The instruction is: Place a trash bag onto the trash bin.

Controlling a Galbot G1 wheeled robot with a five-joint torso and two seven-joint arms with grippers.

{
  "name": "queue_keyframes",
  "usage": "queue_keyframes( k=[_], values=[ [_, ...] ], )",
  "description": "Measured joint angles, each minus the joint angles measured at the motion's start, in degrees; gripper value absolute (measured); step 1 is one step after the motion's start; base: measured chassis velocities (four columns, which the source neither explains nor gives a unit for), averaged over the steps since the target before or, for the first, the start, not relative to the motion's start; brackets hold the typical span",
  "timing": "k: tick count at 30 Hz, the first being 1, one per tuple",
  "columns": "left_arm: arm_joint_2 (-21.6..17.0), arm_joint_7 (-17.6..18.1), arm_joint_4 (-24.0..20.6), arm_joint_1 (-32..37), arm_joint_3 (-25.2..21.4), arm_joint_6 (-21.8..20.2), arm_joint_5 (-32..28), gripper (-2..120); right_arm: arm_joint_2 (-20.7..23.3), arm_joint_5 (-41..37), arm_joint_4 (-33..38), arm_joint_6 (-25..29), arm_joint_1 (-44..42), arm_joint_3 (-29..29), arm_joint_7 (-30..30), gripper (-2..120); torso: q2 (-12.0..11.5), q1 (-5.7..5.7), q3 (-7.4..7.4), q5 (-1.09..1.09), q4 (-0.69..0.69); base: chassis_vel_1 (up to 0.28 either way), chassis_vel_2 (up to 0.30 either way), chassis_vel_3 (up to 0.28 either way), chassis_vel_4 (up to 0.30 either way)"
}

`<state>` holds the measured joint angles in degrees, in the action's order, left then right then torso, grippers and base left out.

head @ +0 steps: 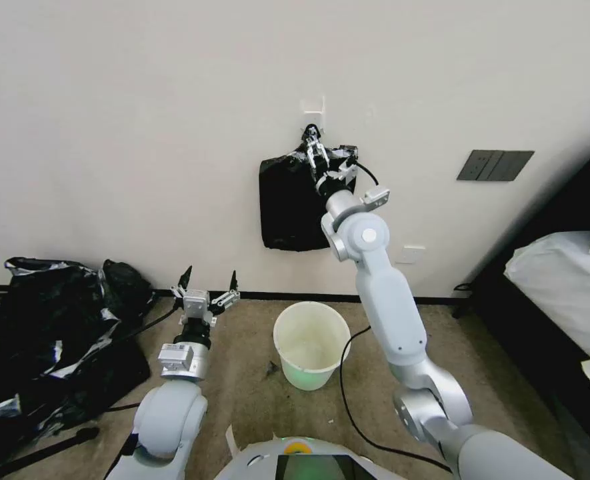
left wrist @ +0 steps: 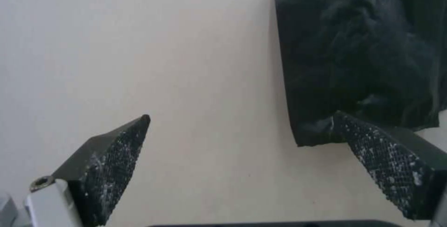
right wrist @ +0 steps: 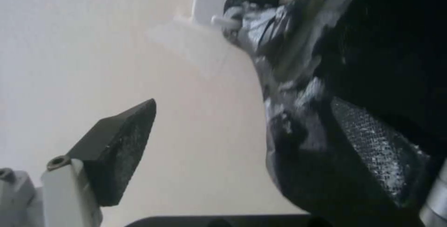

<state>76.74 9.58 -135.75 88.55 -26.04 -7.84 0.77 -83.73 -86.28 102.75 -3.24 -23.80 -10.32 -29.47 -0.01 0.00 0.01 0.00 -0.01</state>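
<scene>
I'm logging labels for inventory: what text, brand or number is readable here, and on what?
None can be read.
Left gripper wrist: a small label, too small to read.
Black bag bundle on the wall, trash bin, wall switch plate: no print visible.

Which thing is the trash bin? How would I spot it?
Look at the carpet floor below the wall, right in front of the robot. The trash bin is the small round cream-white bucket standing open between its two arms. Everything else nearby is black plastic; this alone is pale.
</scene>
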Motion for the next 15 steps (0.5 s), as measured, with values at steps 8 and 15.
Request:
queue_keyframes(
  k=[8, 15],
  values=[
    [-1.07, -0.08, 0.52, -0.33, -0.05, 0.04, -0.99, 100, -1.12, 1.32, -2.50, -0.05, 1.77, -0.12, 0.23, 76, 0.00, 0.00, 0.00, 0.00, 0.00, 0.000, 0.000, 0.000, 0.000],
    [-1.05, -0.09, 0.40, -0.30, 0.02, 0.06, -1.43, 100, -2.04, 1.78, -3.91, 0.17, 2.71, 0.89, -0.18, 52, 0.00, 0.00, 0.00, 0.00, 0.01, 0.000, 0.000, 0.000, 0.000]
  ],
)
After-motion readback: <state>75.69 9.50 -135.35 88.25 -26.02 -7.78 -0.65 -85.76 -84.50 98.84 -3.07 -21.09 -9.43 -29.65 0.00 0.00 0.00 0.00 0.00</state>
